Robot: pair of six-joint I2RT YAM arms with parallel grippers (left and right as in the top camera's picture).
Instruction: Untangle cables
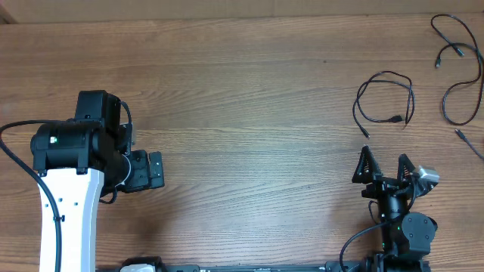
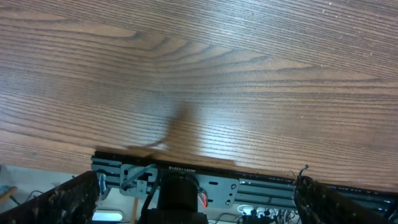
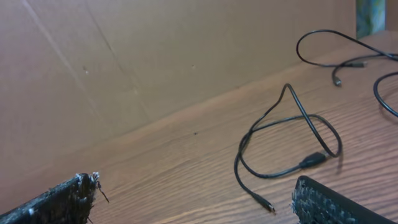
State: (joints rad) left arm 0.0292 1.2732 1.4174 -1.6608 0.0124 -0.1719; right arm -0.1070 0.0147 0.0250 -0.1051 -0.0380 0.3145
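**Cables apart, jaws open**

On the tabletop [image 1: 249, 91], far right, a looped cable [image 1: 394, 119] lies just ahead of the right jaws. A second cable [image 1: 439, 59] lies beyond it, separate. Both jaws gape wide and empty; the left jaws are well apart from the cables.

Open table [image 1: 257, 113] left of cables [image 1: 396, 119]

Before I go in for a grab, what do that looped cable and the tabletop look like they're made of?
Looped cable: thin black cord, probably rubber or plastic jacketed, matte with little glare; it holds soft, springy bends. Tabletop: wood or wood-grain laminate, brown streaked grain, smooth with a faint sheen; cannot tell which.
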